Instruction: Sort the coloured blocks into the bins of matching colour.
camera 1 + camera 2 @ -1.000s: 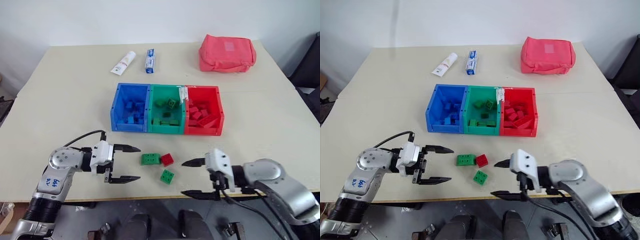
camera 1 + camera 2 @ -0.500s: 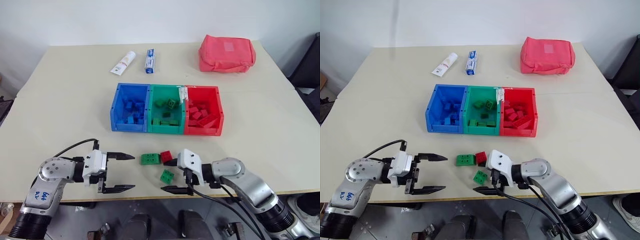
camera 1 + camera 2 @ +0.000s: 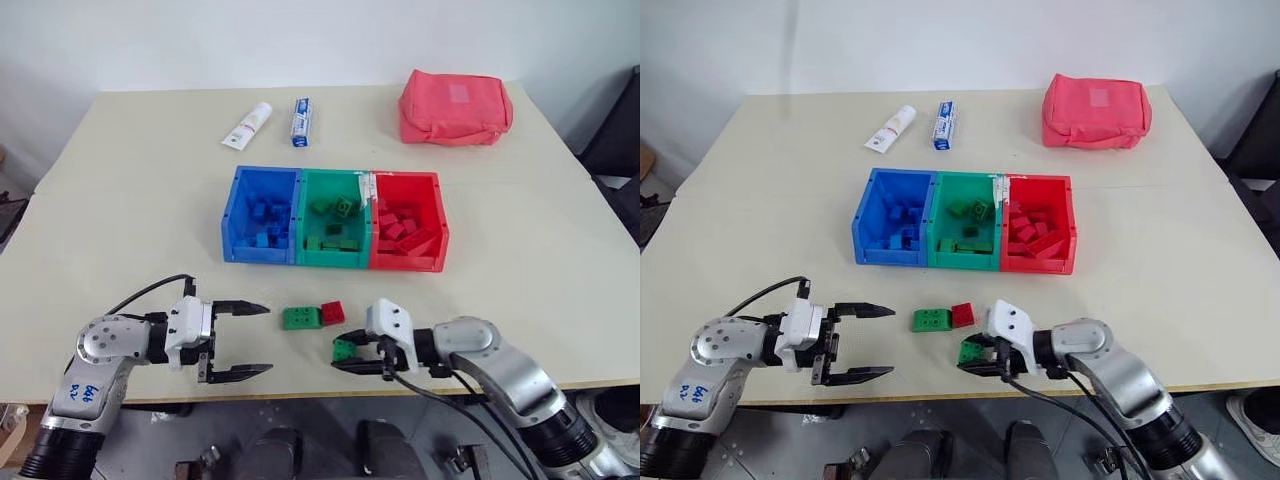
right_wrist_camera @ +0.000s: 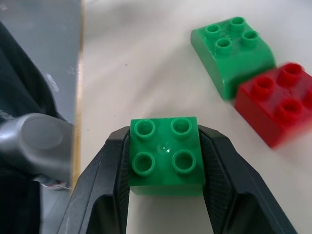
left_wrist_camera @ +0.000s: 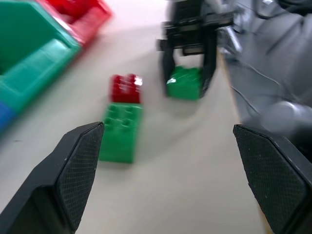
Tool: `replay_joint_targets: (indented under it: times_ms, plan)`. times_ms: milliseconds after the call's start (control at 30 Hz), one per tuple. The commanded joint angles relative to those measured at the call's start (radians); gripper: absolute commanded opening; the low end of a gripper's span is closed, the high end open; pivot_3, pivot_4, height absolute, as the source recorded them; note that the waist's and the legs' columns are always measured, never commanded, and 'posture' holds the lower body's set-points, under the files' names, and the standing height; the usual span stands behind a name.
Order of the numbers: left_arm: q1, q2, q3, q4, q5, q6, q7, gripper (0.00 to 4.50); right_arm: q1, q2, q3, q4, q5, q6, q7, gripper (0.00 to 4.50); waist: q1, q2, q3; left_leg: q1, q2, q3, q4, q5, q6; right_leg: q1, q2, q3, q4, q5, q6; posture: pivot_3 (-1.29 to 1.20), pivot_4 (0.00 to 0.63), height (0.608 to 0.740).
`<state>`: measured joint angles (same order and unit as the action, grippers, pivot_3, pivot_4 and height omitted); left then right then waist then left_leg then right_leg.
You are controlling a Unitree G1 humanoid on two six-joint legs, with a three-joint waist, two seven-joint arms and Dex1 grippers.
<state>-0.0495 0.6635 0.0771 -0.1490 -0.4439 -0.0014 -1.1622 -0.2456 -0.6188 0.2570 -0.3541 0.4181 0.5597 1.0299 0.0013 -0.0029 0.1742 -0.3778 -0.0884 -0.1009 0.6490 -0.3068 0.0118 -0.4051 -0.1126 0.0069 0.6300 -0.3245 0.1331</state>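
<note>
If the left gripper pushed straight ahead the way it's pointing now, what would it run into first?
Probably the long green block, with the red block touching its far end. The left gripper is open and points across the table toward them. The right gripper, shut on the small green block, sits slightly off that line; depth is unclear.

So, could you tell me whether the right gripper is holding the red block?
No, the right gripper is shut on a green block; the red block lies free.

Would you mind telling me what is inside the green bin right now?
The green bin holds several green blocks, some piled on others. Its front wall hides the nearest strip of floor, so the exact count stays uncertain.
</note>
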Motion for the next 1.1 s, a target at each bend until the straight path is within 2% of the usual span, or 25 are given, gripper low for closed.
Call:
replay_joint_targets:
  times_ms: [33, 133, 300, 433, 500, 567, 733, 867, 1033, 1100]
  plan:
    - [0.008, -0.04, 0.065, -0.036, -0.03, 0.017, 0.107, 4.5, -0.107, 0.053, -0.188, -0.042, 0.214, 0.114, -0.06, 1.55, -0.006, 0.0, 0.0, 0.0, 0.0, 0.0, 0.0, 0.0, 0.0, 0.0, 0.0, 0.0, 0.0, 0.0, 0.0, 0.0, 0.15, 0.74]
    - [0.03, -0.063, 0.088, -0.06, -0.025, 0.022, 0.159, 4.5, -0.235, 0.107, -0.271, 0.028, 0.275, 0.174, -0.139, 1.55, -0.009, 0.0, 0.0, 0.001, 0.002, 0.001, -0.001, 0.0, -0.002, -0.001, 0.002, 0.0, 0.002, 0.0, -0.001, 0.0, 0.15, 0.74]
    - [0.051, -0.083, 0.115, -0.069, -0.008, 0.014, 0.225, 4.5, -0.474, 0.156, -0.215, 0.275, 0.126, 0.119, -0.216, 1.55, -0.005, 0.0, 0.0, 0.001, 0.002, 0.001, -0.001, 0.0, -0.002, -0.002, 0.002, 0.0, 0.002, 0.0, -0.001, 0.0, 0.15, 0.74]
    - [0.046, -0.079, 0.123, -0.061, 0.013, -0.012, 0.25, 4.5, -0.621, 0.207, -0.148, 0.52, -0.022, 0.003, -0.249, 1.55, -0.006, 0.0, 0.0, 0.0, 0.001, 0.002, -0.001, 0.0, -0.001, -0.004, 0.001, -0.001, 0.004, 0.0, -0.001, 0.0, 0.15, 0.74]
    - [0.048, -0.076, 0.127, -0.069, 0.011, -0.014, 0.256, 4.5, -0.669, 0.235, -0.142, 0.621, -0.072, -0.053, -0.271, 2.27, -0.007, 0.0, 0.0, 0.0, 0.0, 0.002, -0.001, 0.0, -0.001, -0.005, 0.001, -0.001, 0.006, 0.0, -0.001, 0.0, 0.15, 0.74]
    - [0.052, -0.072, 0.13, -0.073, 0.014, -0.017, 0.26, 4.5, -0.683, 0.245, -0.135, 0.657, -0.098, -0.088, -0.252, 2.77, -0.005, 0.0, 0.0, 0.0, 0.0, 0.002, -0.001, 0.0, -0.001, -0.005, 0.001, -0.001, 0.007, 0.0, -0.001, 0.0, 0.15, 0.74]
    - [0.048, -0.062, 0.131, -0.038, 0.027, -0.044, 0.249, 4.5, -0.634, 0.229, -0.133, 0.576, -0.088, -0.133, -0.152, 4.47, -0.007, 0.0, 0.0, -0.001, -0.001, 0.002, -0.001, 0.0, -0.001, -0.006, 0.0, -0.002, 0.007, 0.0, -0.001, 0.0, 0.15, 0.74]
    - [0.026, -0.041, 0.134, -0.008, 0.015, -0.036, 0.227, 4.5, -0.52, 0.139, -0.151, 0.466, -0.076, -0.222, -0.016, 4.47, -0.003, 0.0, 0.0, -0.001, -0.001, 0.002, 0.0, 0.0, -0.001, -0.006, 0.0, -0.002, 0.007, 0.0, -0.001, 0.0, 0.15, 0.74]
    - [-0.017, 0.015, 0.128, 0.076, 0.011, -0.034, 0.147, 4.5, -0.295, -0.003, -0.244, 0.32, 0.015, -0.31, 0.167, 4.47, -0.002, 0.0, 0.0, -0.001, -0.001, 0.001, 0.001, 0.0, 0.0, -0.004, 0.0, -0.001, 0.006, 0.0, -0.001, 0.0, 0.15, 0.74]
    - [-0.026, 0.042, 0.124, 0.111, 0.005, -0.026, 0.101, 4.5, -0.219, -0.042, -0.272, 0.272, 0.02, -0.344, 0.19, 4.47, -0.002, 0.0, 0.0, -0.001, -0.001, 0.002, 0.0, 0.0, 0.0, -0.004, 0.0, -0.001, 0.005, 0.0, -0.001, 0.0, 0.15, 0.74]
